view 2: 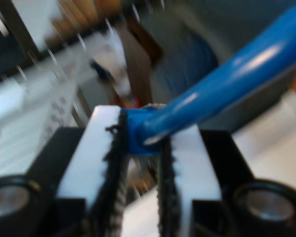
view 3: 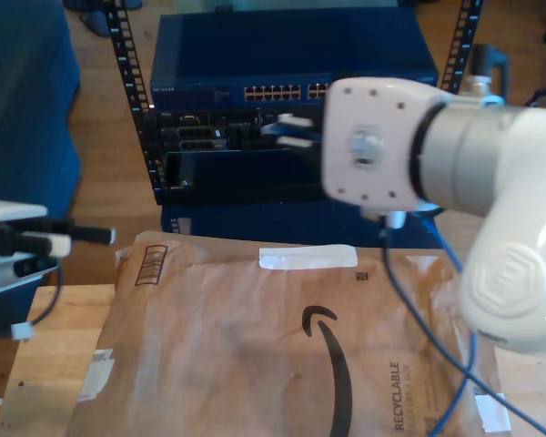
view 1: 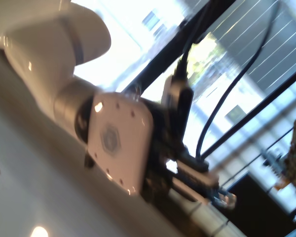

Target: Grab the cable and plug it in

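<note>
The cable (view 2: 237, 74) is bright blue, and my second gripper (view 2: 140, 133) is shut on its end between white pads, the cord running away from the jaws. In the exterior view my second gripper (view 3: 291, 132) is on the big white arm at the right, its white fingertips just in front of the rack equipment, and the cable (view 3: 450, 309) hangs down under that arm. The first wrist view, blurred, looks at that arm, whose gripper (view 1: 224, 197) has something small and pale at its tip. My first gripper (view 3: 36, 241) is at the exterior view's left edge, its jaws unclear.
A dark-blue network switch (view 3: 282, 91) with a row of ports sits in a rack at the back. A brown paper mailer (view 3: 255, 346) covers the wooden table in front. Black cables (view 1: 227, 94) run along my second arm.
</note>
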{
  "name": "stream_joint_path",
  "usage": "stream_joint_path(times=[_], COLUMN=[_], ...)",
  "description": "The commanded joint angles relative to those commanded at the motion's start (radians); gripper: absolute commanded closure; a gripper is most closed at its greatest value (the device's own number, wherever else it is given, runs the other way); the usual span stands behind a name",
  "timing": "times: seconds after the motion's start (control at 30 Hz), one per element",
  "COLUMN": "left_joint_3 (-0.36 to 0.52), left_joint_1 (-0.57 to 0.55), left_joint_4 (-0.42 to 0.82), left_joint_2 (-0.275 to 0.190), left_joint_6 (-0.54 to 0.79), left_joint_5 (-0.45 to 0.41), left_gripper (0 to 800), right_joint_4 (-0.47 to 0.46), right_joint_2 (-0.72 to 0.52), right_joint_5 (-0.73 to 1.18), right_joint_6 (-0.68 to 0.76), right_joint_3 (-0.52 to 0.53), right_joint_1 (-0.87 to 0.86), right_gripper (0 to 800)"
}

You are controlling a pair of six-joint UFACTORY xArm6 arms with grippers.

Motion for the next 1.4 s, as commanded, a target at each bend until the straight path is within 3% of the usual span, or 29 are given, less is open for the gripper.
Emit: stream_joint_path(times=[0.17,0.23,0.3,0.4,0.5,0.7,0.83,0.9,0.97,1.3,1.4], left_joint_3=[0.012,0.043,0.08,0.137,0.178,0.305,0.443,0.5,0.522,0.517,0.525], left_joint_1=[0.006,0.015,0.075,0.227,0.299,0.397,0.422,0.446,0.505,0.62,0.661], left_joint_4=[0.304,0.384,0.416,0.433,0.543,0.69,0.763,0.787,0.799,0.876,0.919], left_joint_2=[-0.094,-0.107,-0.109,-0.117,-0.129,-0.25,-0.377,-0.407,-0.41,-0.41,-0.41], left_joint_6=[0.063,0.195,0.345,0.445,0.563,0.74,0.856,0.888,0.901,1.109,1.117], left_joint_5=[-0.058,-0.058,-0.06,-0.078,-0.086,-0.19,-0.25,-0.293,-0.334,-0.35,-0.463], left_gripper=[3,2,2,2,2,1,1,1,1,0,0], right_joint_4=[-0.12,-0.14,-0.144,-0.144,-0.135,-0.14,-0.129,-0.129,-0.129,-0.092,-0.009], right_joint_2=[-0.003,-0.003,-0.003,-0.003,0.0,0.035,0.132,0.181,0.21,0.379,0.427], right_joint_5=[-0.233,-0.316,-0.373,-0.47,-0.614,-0.744,-0.847,-0.882,-0.902,-1.023,-1.049], right_joint_6=[0.0,-0.003,-0.005,-0.035,-0.138,-0.164,-0.207,-0.222,-0.224,-0.227,-0.302], right_joint_3=[0.137,0.186,0.207,0.252,0.302,0.344,0.339,0.33,0.318,0.238,0.201], right_joint_1=[-0.084,-0.091,-0.092,-0.092,-0.087,-0.083,-0.08,-0.078,-0.068,0.025,0.072], right_gripper=[749,750,750,749,750,748,749,749,749,750,749])
